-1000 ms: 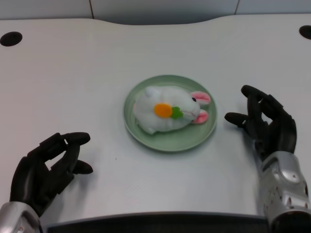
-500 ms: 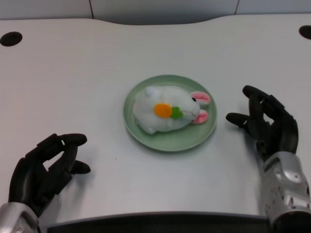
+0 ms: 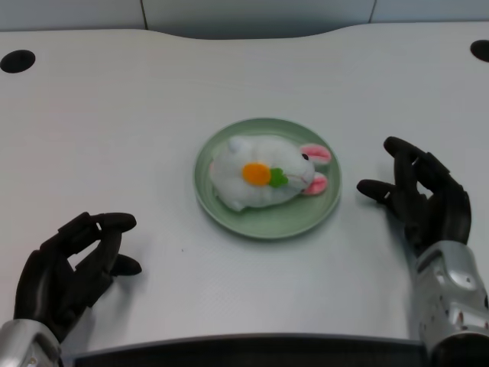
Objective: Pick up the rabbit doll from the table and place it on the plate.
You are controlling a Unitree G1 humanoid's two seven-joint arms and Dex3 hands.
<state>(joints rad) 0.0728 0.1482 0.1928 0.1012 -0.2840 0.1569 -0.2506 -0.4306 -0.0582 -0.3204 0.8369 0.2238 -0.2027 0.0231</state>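
Note:
The white rabbit doll (image 3: 263, 174), with pink ears and an orange carrot on its side, lies on the green plate (image 3: 221, 206) in the middle of the table. My left hand (image 3: 72, 267) hovers low at the front left, well clear of the plate, holding nothing, with its fingers curved and apart. Nothing hides the doll.
My right hand (image 3: 420, 195) waits to the right of the plate, a short gap from its rim. Two dark round holes sit in the table's far corners, one at the left (image 3: 17, 60) and one at the right (image 3: 480, 50). The table's front edge (image 3: 244, 348) runs just before my wrists.
My left hand has drawn back slightly toward the front left corner. The doll and plate have stayed put.

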